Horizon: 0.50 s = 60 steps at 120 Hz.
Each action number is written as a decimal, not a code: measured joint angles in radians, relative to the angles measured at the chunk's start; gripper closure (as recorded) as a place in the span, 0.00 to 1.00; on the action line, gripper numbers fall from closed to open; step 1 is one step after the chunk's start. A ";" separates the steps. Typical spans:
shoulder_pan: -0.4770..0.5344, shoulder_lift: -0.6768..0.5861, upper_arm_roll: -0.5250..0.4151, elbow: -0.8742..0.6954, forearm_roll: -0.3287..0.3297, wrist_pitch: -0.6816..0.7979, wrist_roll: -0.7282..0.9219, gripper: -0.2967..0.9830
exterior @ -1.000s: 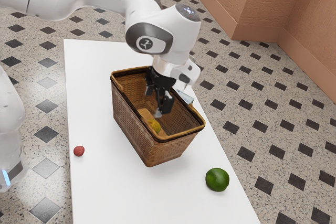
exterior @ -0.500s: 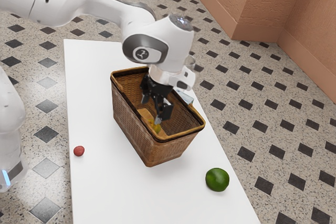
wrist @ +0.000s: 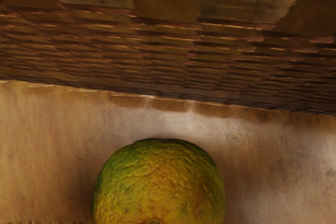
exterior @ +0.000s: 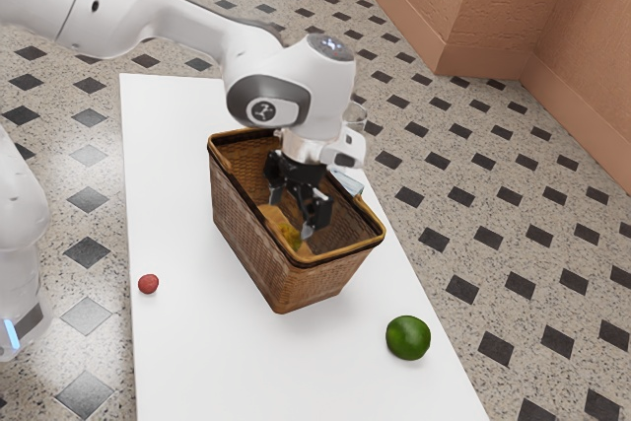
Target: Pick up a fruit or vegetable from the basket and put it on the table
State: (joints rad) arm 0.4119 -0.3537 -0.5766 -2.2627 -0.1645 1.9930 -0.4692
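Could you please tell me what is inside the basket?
Inside the basket, a yellow-green fruit lies on the bottom, with the gripper reaching in. The gripper and near wall hide part of the bottom; more may lie there.

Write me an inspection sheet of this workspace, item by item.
Surface: white table, upright basket on it.
Job's things: green-yellow fruit inside the basket.
Clutter: small red ball-like item and round green item on the table; clear glass and pale object beyond the basket, both partly hidden.
Gripper: in the basket, jaws apart.
Cables: nothing seen.
Surroundings: floor with dark diamonds, orange-brown wall.
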 joint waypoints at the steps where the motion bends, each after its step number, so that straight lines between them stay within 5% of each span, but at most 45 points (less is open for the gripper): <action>1: 0.001 -0.001 0.000 -0.002 0.000 0.001 -0.002 0.23; 60: 0.019 -0.015 -0.002 -0.107 -0.048 0.085 -0.067 0.24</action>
State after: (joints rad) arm 0.4305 -0.3691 -0.5783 -2.3701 -0.2122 2.0781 -0.5359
